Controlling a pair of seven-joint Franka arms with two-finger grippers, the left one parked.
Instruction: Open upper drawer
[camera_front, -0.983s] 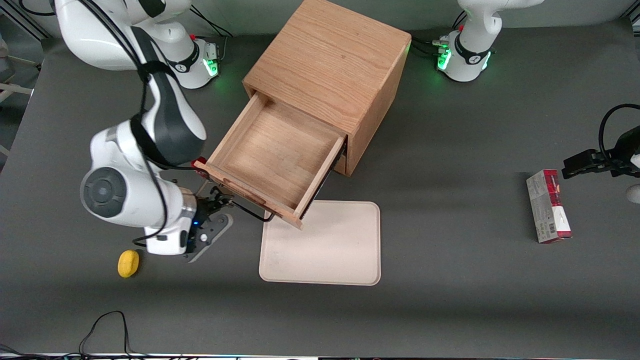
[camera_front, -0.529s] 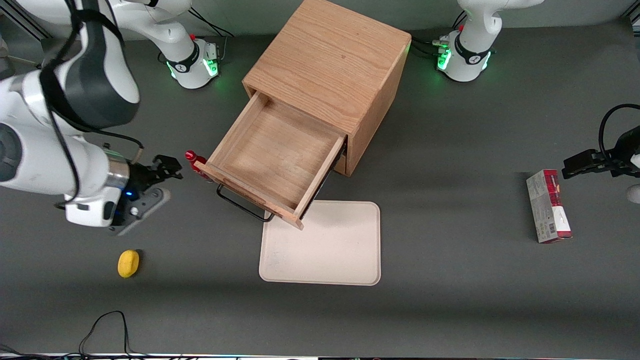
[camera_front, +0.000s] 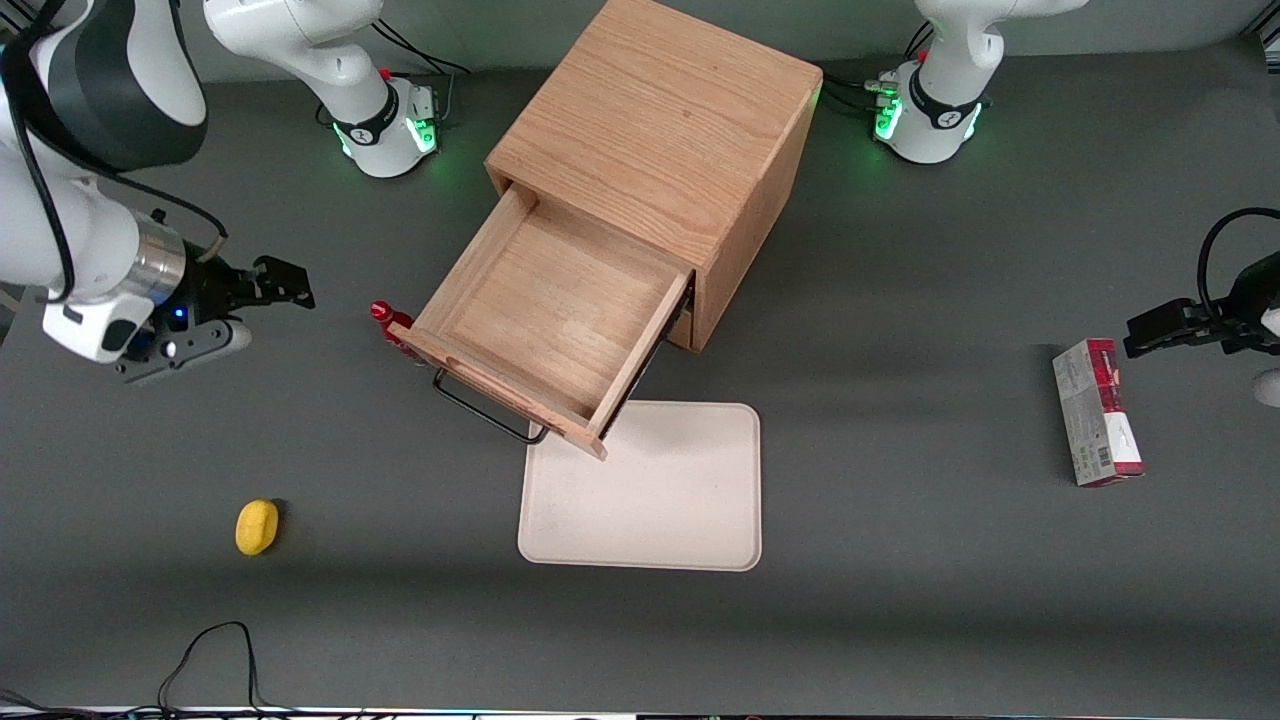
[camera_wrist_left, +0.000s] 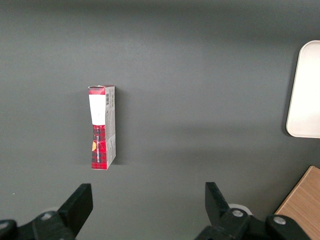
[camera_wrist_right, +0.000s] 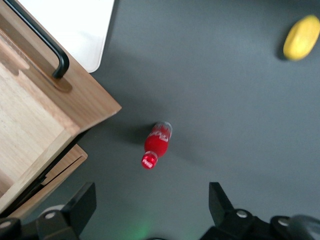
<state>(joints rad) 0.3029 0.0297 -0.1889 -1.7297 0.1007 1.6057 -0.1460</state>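
The upper drawer (camera_front: 552, 315) of the oak cabinet (camera_front: 655, 140) stands pulled well out, its shallow light-wood box empty and open to the front camera. Its long black wire handle (camera_front: 488, 412) runs along the drawer's front board, and the corner of that board overhangs the edge of the beige tray (camera_front: 645, 490), which lies flat on the grey table (camera_front: 900, 600), nearer the front camera than the cabinet. In the right wrist view the same drawer (camera_wrist_right: 35, 115) shows one end of its handle (camera_wrist_right: 42, 45) and, just beneath its corner, what seems to be the edge of the lower drawer (camera_wrist_right: 55, 175), though little of it can be made out.

The gripper (camera_front: 280, 283) hangs above the table toward the working arm's end, well apart from the drawer and holding nothing; its fingers (camera_wrist_right: 75, 207) are spread wide. A small red bottle (camera_front: 386, 318) stands on the table just beside the drawer's front corner, between the drawer and the gripper; the right wrist view looks down on its cap (camera_wrist_right: 157, 145). A yellow lemon-like fruit (camera_front: 257, 526) lies nearer the front camera than the gripper. Toward the parked arm's end, a red and white carton (camera_front: 1096, 412) lies on its side.
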